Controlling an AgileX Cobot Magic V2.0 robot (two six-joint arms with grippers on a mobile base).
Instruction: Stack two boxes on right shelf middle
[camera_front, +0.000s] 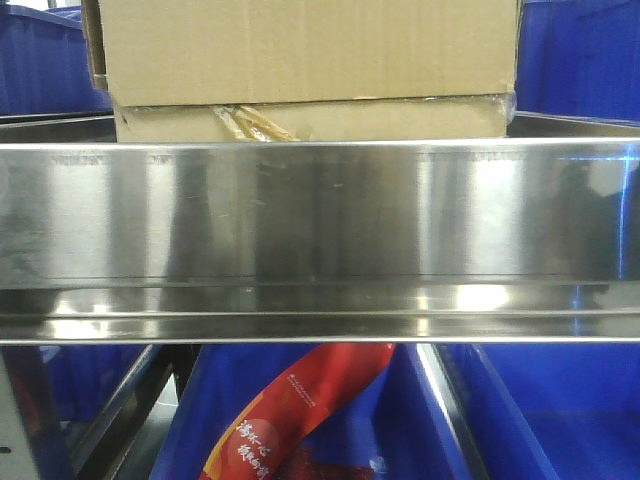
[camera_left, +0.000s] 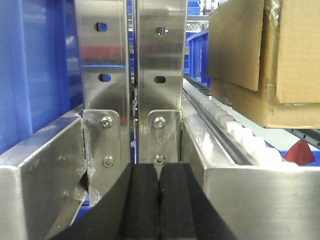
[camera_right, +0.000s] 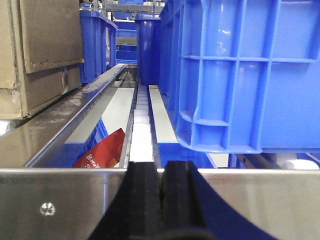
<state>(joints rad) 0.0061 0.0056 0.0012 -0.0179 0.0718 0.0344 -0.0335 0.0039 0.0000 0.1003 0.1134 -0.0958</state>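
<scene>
Two brown cardboard boxes stand stacked on the steel shelf level behind its broad mirror-like front rail (camera_front: 320, 220). The tall box (camera_front: 305, 48) rests on the flatter box (camera_front: 330, 120), which carries a yellowish tape scrap. The left wrist view shows the same stack at upper right, tall box (camera_left: 295, 50) over flatter box (camera_left: 260, 107), above the white rollers (camera_left: 235, 130). In the right wrist view the stack (camera_right: 35, 60) fills the left edge. My left gripper (camera_left: 159, 200) is shut on nothing, low before the steel uprights. My right gripper (camera_right: 161, 200) is shut and empty, in front of the rail.
Blue plastic bins flank the boxes on the same level (camera_front: 45, 60) (camera_front: 585, 55); one large bin (camera_right: 240, 75) sits close on the right. Twin steel uprights (camera_left: 131, 65) stand right ahead of the left gripper. On the level below, a blue bin holds a red packet (camera_front: 300, 415).
</scene>
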